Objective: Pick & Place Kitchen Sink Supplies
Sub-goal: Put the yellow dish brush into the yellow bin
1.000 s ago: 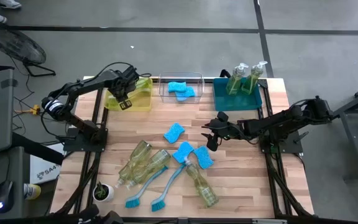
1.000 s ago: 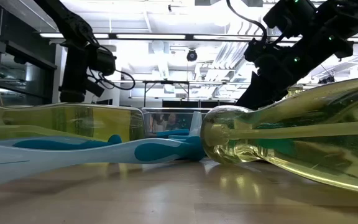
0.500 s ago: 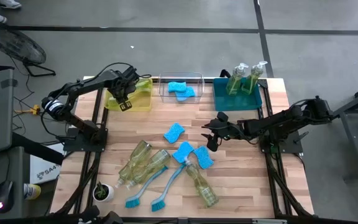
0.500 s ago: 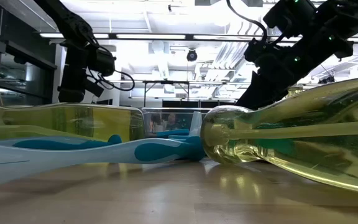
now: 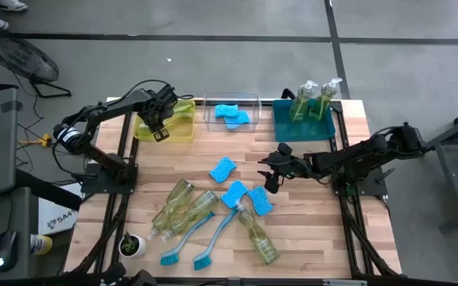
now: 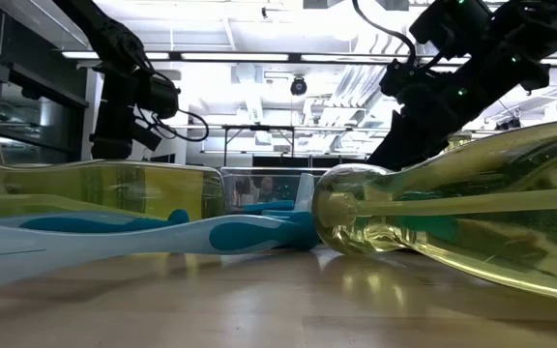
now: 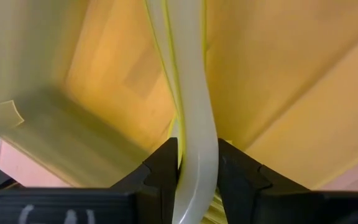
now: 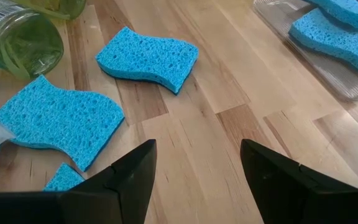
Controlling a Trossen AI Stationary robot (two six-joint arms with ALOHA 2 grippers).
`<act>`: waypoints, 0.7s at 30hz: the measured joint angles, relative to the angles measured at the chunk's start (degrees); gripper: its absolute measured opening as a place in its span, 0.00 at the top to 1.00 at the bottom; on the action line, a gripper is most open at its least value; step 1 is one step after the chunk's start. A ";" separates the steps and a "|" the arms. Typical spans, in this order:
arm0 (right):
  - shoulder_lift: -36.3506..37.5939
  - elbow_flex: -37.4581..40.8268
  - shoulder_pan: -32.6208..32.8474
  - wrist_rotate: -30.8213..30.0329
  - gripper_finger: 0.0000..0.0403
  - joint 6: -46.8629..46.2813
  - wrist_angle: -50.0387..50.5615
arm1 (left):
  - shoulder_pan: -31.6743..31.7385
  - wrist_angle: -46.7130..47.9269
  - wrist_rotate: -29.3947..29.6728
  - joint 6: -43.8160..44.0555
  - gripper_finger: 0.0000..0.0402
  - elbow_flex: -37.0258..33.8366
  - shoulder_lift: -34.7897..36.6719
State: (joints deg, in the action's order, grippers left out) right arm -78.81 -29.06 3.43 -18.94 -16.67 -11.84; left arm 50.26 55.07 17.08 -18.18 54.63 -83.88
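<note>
The dish brush (image 7: 191, 118) hangs by its pale handle between the fingers of the left gripper (image 7: 197, 163), which pinch it from both sides right above the yellow bin (image 5: 168, 127) at the table's back left. It looks light, stiff and smooth, so a pinch on the narrow handle is likely to let it swing or slide (a hold nearer the head would probably balance it better), and the long handle may catch the bin's wall on the way in. The right gripper (image 8: 197, 165) hovers low over bare wood with its fingers spread and nothing between them, near the blue sponges (image 8: 149, 57); these look soft, light and easy to squeeze flat, best taken across the narrow waist. Farther out, the soap bottles (image 5: 183, 208) lie tumbled with two more brushes (image 5: 207, 237) at the front, probably slick and prone to roll. Two sponges sit in the clear bin (image 5: 254, 102), two bottles stand in the teal bin (image 5: 281, 127), and a potted plant (image 5: 132, 245) stands at the front left corner.
</note>
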 joint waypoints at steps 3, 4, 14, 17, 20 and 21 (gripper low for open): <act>0.00 0.00 -0.01 0.00 0.44 0.00 0.00 | -0.01 0.15 0.00 1.65 0.76 0.00 0.00; 0.00 0.00 0.00 0.00 0.44 0.00 0.00 | 0.00 0.20 -0.01 2.05 0.76 0.00 0.00; 0.00 0.00 -0.01 0.02 0.44 -0.02 0.00 | 0.00 0.99 -0.33 4.97 0.76 0.00 0.00; 0.00 0.00 -0.01 0.02 0.44 -0.02 0.00 | 0.00 0.39 -0.42 4.97 0.76 0.00 0.00; 0.00 0.00 0.00 0.02 0.44 -0.04 0.02 | 0.00 0.40 -0.44 4.97 0.76 0.02 0.00; 0.00 0.00 0.01 0.02 0.44 -0.04 0.01 | 0.00 0.38 -0.44 4.97 0.76 0.02 0.00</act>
State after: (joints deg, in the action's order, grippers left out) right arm -78.81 -29.06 3.44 -18.92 -16.71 -11.83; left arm 50.26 55.45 16.64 -13.21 54.65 -83.88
